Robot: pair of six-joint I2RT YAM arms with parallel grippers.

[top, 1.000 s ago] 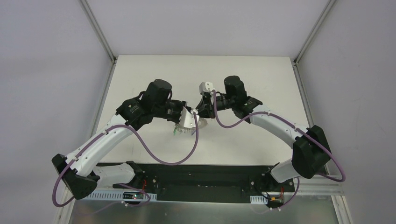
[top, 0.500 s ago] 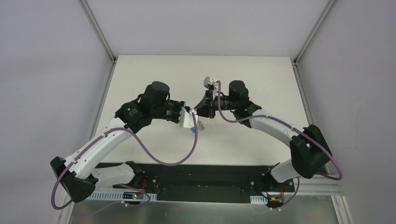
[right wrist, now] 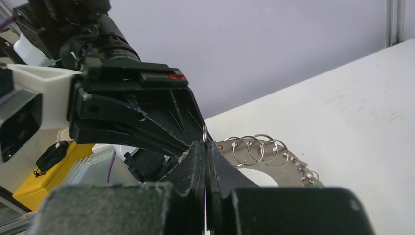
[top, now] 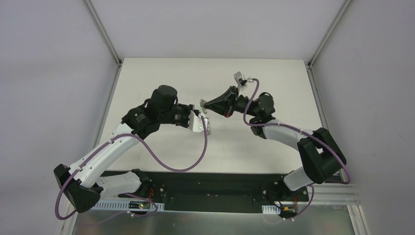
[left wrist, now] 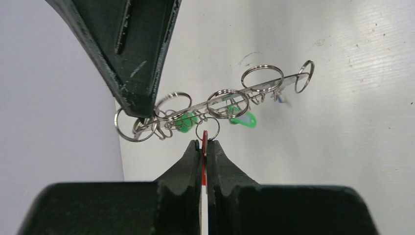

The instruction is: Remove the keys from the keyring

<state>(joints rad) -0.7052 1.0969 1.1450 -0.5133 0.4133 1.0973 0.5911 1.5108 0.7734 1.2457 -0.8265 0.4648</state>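
The keyring (left wrist: pixel 195 105) hangs in the air between my two grippers, seen edge-on in the left wrist view, with several small split rings along its rim. My left gripper (left wrist: pixel 204 145) is shut on the red key (left wrist: pixel 204 137), which hangs from one small ring. Two green keys (left wrist: pixel 185 121) (left wrist: pixel 243 120) dangle under the plate, and the blue key (left wrist: pixel 282 99) is blurred at the far end. My right gripper (right wrist: pixel 205 143) is shut on a split ring at the keyring's (right wrist: pixel 279 166) rim. In the top view the left gripper (top: pixel 204 117) and the right gripper (top: pixel 203 104) meet above the table's middle, beside the keyring (top: pixel 209 128).
The white table (top: pixel 274 78) is bounded by grey walls and aluminium corner posts (top: pixel 103 34). A yellow object (right wrist: pixel 34 191) shows off the table in the right wrist view. Purple cables loop beside both arms.
My right arm has moved up a little, its wrist turning, and the keyring is still held in the air. My left gripper has stayed almost in place, holding on.
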